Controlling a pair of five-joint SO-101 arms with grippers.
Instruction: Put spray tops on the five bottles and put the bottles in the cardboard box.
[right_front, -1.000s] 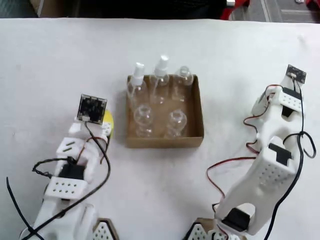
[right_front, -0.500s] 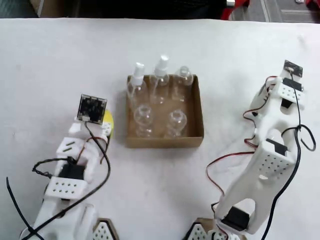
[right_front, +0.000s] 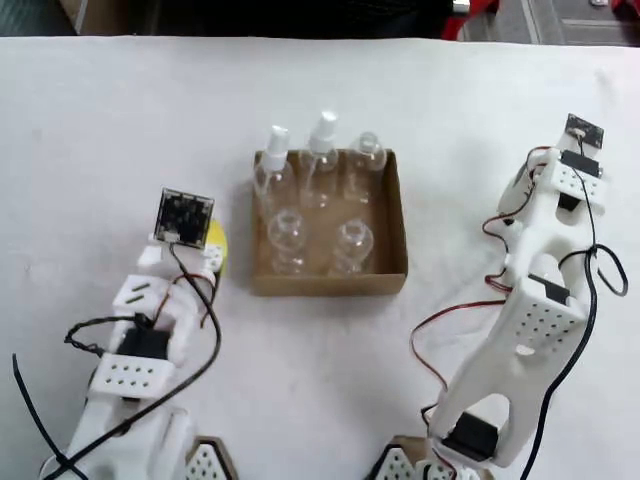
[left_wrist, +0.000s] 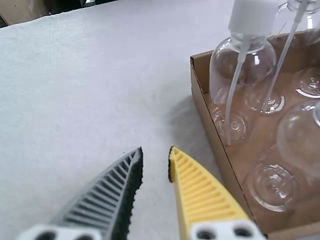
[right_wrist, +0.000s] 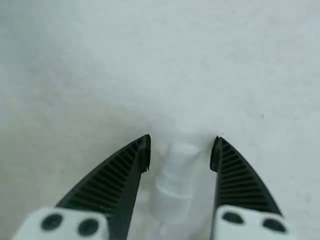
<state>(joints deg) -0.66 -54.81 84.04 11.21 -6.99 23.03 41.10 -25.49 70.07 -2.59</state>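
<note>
Finding 1: the cardboard box (right_front: 330, 283) sits near the middle of the table (right_front: 120, 110), with 5 bottles (right_front: 287, 240) upright inside, 3 in the row toward the table's far edge and 2 in the row toward its near edge. Boxing thus appears done ahead of capping. 2 far-row bottles carry white spray tops (right_front: 324, 128); the other 3 necks look bare. Finding 2: the right gripper (right_wrist: 180, 145) is low over the cloth near the table's right edge, fingers apart on either side of a loose spray top (right_wrist: 175, 175) lying between them, not touching it. This is judged to be a line-up for a pick. Finding 3: the left gripper (left_wrist: 155, 155) holds nothing, its grey and yellow fingers slightly apart, just beside the box's left wall, judged to be waiting to steady a bottle. Finding 4: no readable label or writing on bottles, tops or box.
</note>
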